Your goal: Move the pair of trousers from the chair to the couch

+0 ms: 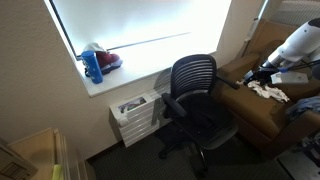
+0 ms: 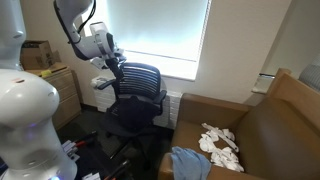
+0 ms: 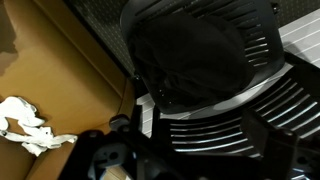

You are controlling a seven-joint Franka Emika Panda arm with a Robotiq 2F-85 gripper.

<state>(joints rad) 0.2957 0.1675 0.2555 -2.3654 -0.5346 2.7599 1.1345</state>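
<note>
A black mesh office chair stands in front of the window in both exterior views (image 1: 195, 95) (image 2: 135, 95). In the wrist view a dark crumpled mass (image 3: 190, 50) lies on its seat, likely the trousers; it blends with the seat. The brown couch (image 1: 262, 118) (image 2: 265, 130) stands beside the chair and also shows in the wrist view (image 3: 60, 70). My gripper (image 1: 264, 74) (image 2: 112, 64) hovers above the top of the chair's slatted back (image 3: 235, 120). Its fingers are dark against the chair, and they are open.
A white crumpled cloth (image 1: 268, 92) (image 2: 220, 143) (image 3: 25, 125) lies on the couch seat. A blue cloth (image 2: 190, 162) hangs at the couch's front. A white radiator (image 1: 135, 115) stands under the window sill, which holds a blue bottle (image 1: 93, 66).
</note>
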